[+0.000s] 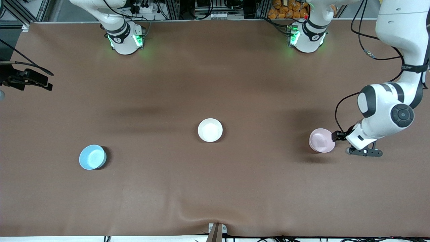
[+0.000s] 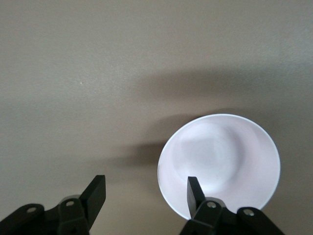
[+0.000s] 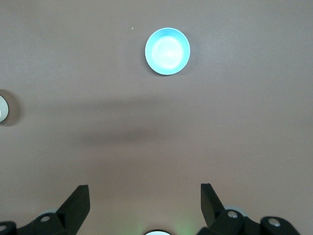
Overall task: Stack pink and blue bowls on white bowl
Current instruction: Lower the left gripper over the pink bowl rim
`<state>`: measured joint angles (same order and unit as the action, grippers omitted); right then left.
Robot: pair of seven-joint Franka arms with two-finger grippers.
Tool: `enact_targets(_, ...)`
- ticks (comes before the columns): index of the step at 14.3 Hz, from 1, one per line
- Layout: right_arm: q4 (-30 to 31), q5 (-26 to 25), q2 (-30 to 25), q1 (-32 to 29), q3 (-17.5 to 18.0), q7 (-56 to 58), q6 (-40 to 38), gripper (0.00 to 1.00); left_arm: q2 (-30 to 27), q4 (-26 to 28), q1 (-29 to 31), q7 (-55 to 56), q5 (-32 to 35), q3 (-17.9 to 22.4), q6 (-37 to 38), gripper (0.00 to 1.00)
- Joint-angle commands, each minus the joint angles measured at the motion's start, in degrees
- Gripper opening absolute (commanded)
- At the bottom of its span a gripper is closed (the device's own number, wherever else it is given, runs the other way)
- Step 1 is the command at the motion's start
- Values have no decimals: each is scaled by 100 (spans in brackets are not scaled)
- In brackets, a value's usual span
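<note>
The pale pink bowl point(image 1: 321, 140) stands upright toward the left arm's end of the table. My left gripper point(image 1: 336, 136) is open at its rim. In the left wrist view the gripper point(image 2: 146, 193) straddles the rim: one finger point(image 2: 194, 192) lies over the inside of the pink bowl point(image 2: 220, 159), the other is outside over bare table. The white bowl point(image 1: 210, 130) stands at the table's middle. The sky blue bowl point(image 1: 92, 157) stands toward the right arm's end, nearer the front camera. My right gripper point(image 3: 145, 200) is open and empty, high over the table, with the blue bowl point(image 3: 167, 51) far below.
The brown table cover point(image 1: 215, 188) is bare around the three bowls. The white bowl's edge point(image 3: 2, 108) shows at the side of the right wrist view. Both arm bases stand along the table's back edge.
</note>
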<state>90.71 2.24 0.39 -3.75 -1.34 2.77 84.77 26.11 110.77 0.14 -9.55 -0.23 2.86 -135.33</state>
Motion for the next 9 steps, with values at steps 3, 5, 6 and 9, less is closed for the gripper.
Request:
enact_targets(3,-150,5,75,-108,73,5,-92,100,245,15,-31,-65,111,-39,-475,68)
enact_targets(5,-150,5,75,-134,73,40,-101,100,324,15,-23,-65,102,-74,-599,66)
enact_targets(6,-150,5,75,-143,73,31,-92,100,324,24,-23,-65,102,-75,-599,63)
enact_targets(9,-150,-4,84,-143,73,40,-110,100,385,33,-14,-65,102,-101,-608,41)
